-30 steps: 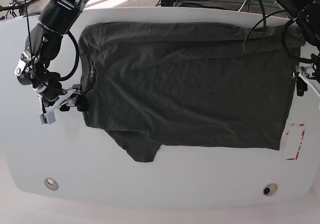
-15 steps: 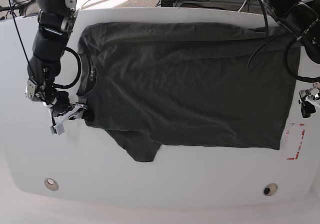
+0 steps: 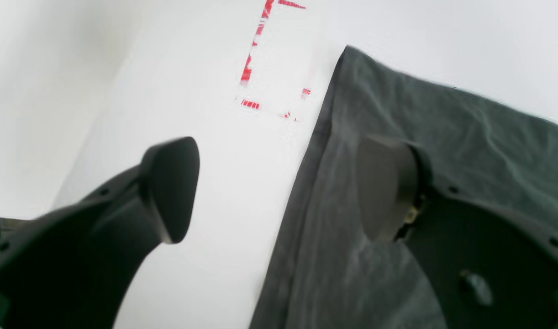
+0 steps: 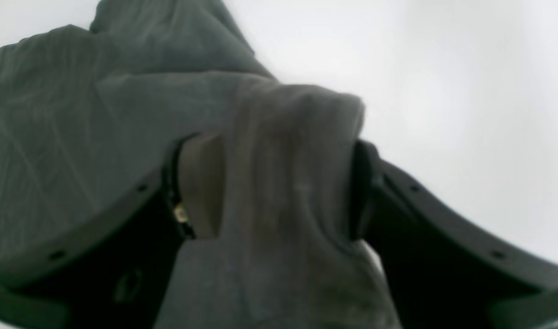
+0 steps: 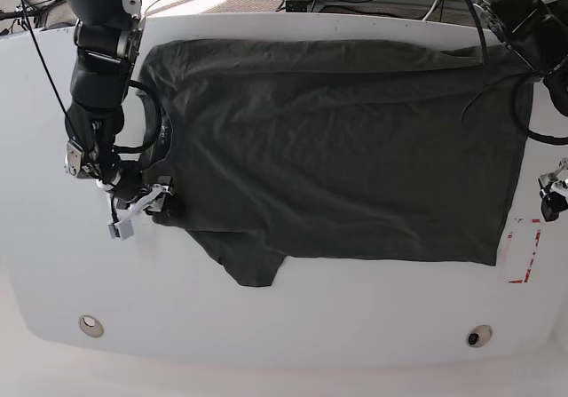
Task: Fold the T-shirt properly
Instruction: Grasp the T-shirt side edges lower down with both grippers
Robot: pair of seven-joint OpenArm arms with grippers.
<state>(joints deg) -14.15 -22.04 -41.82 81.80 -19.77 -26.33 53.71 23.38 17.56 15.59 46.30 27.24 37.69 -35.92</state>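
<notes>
While the T-shirt (image 5: pixel 337 148) lies spread flat across the white counter (image 5: pixel 266 308), its collar points to nine o'clock in the base view and its hem to three o'clock, with one short sleeve poking out toward six o'clock near the collar end. At about eight o'clock of the garment, the right claw (image 5: pixel 146 203) sits at the shoulder edge just below the collar; its wrist view shows its two fingers (image 4: pixel 201 183) still wide open and closing around the edge of the dark cloth, one over the cloth and the other at its outer edge, not yet pinching it. At three o'clock of the base view the left claw (image 5: pixel 552 197) hangs just off the hem side of the shirt. Its wrist view shows the jaws spread wide with nothing between them: one finger (image 3: pixel 169 187) over bare counter, the other over the cloth just inside the hem edge. Red tape marks (image 5: pixel 525 250) lie on the counter beside the hem corner, toward four o'clock.
</notes>
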